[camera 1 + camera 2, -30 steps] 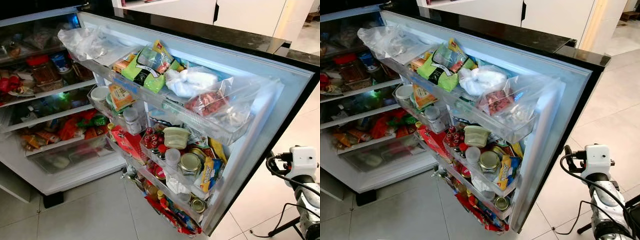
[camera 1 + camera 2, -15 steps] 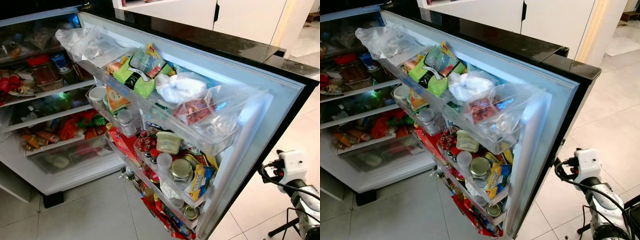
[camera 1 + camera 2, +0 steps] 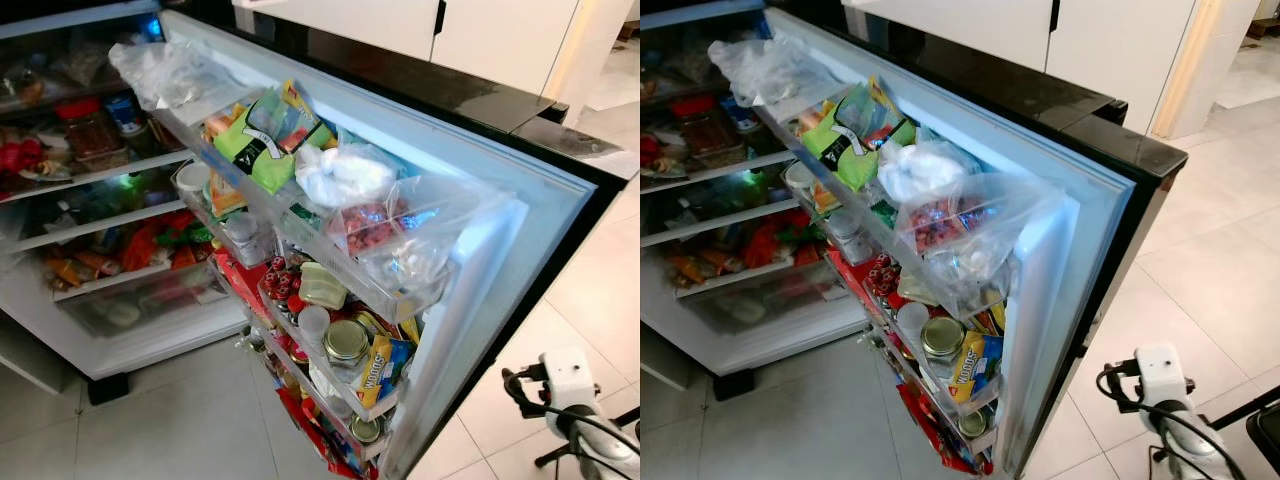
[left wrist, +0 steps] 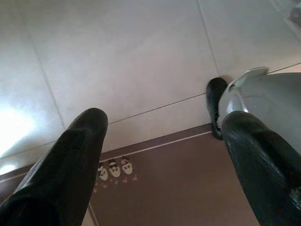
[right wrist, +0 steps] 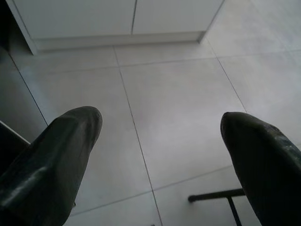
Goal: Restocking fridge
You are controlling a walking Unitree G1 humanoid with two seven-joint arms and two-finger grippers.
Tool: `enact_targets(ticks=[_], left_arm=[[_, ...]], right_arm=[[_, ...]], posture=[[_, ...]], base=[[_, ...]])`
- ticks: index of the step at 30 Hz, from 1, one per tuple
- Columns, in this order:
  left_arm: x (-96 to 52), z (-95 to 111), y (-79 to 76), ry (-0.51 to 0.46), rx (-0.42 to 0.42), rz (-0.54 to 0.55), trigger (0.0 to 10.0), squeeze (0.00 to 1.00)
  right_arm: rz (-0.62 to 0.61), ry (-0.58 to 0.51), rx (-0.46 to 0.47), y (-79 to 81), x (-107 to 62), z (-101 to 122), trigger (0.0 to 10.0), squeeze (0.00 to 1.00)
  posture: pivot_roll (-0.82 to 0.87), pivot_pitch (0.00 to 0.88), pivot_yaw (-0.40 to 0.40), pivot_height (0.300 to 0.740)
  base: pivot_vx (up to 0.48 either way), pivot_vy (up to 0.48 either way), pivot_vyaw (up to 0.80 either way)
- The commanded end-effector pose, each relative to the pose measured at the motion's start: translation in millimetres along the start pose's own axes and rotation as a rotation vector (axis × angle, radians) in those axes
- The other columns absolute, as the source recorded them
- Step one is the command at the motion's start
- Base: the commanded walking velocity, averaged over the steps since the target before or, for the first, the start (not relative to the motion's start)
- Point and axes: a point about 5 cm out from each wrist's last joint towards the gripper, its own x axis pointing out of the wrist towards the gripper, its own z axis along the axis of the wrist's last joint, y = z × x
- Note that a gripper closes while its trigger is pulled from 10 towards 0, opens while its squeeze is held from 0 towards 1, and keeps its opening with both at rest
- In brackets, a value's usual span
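**A:** Start closest to the robot. What are the arms doing?

**B:** Both hang low over pale floor tiles (image 5: 178, 117). The left gripper (image 4: 162, 136) has its two black fingers spread wide with nothing between them, above the tiles and a brown mat (image 4: 178, 188). The right gripper (image 5: 160, 136) is likewise released and empty, pointing at the tiles with white cabinet fronts (image 5: 117, 19) beyond. The silver right arm with its white wrist block (image 3: 568, 385) sits below and to the right of the fridge door.

**A:** And the door itself?

**B:** The white-lined, black-faced fridge door (image 3: 500, 260) stands swung open, its racks crammed. On the lowest part nearest the robot there are red packets (image 3: 310, 435) and a small tin (image 3: 365, 430). One rack up sits a glass jar with a gold metal lid (image 3: 346, 340), touching a yellow and blue snack bag (image 3: 378, 362), with a pale green lidded tub (image 3: 322, 287) and red-capped bottles (image 3: 280, 284) just behind.

**A:** The top rack?

**B:** A clear plastic bag of red pieces (image 3: 375, 228), a knotted white bag (image 3: 340, 178), a green and white pouch (image 3: 262, 140), then a crumpled clear bag (image 3: 165, 78) at the hinge end.

**A:** Farther in?

**B:** Left of the door, the lit fridge interior (image 3: 90, 200) shows glass shelves holding a red-lidded container (image 3: 85, 130) and orange and red packets (image 3: 150, 245) above a clear drawer (image 3: 140, 305).
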Motion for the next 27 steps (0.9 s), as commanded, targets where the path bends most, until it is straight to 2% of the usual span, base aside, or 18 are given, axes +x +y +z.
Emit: enact_targets(ticks=[1,4,11,17,27], left_arm=[[-1.9,-8,0.1,0.023,-0.005,0.004,10.0,0.00],[-1.8,-8,0.3,0.023,-0.003,0.007,10.0,0.00],[-1.6,-7,0.7,0.023,0.003,0.011,10.0,0.00],[-1.7,-7,0.3,0.023,0.009,0.012,10.0,0.00],[-1.7,-7,0.0,0.022,0.012,0.017,10.0,0.00]], right_arm=[[-0.012,-0.013,-0.007,-2.7,0.9,4,10.0,0.00],[-0.016,-0.034,-0.017,-3.9,3.0,11,10.0,0.00],[-0.012,-0.106,-0.028,-2.1,8.8,30,10.0,0.00],[0.029,-0.224,-0.050,9.2,16.8,59,10.0,0.00],[0.086,-0.321,-0.088,26.6,23.3,87,10.0,0.00]], posture=[[-0.09,0.000,0.050,0.740],[-0.09,0.000,0.050,0.740],[-0.10,0.000,0.052,0.740],[-0.10,0.000,0.051,0.740],[-0.10,0.000,0.049,0.740]], base=[[-0.326,0.000,0.00],[-0.290,0.000,0.00],[0.000,0.000,0.00],[0.000,0.000,0.00],[0.000,0.000,0.00]])
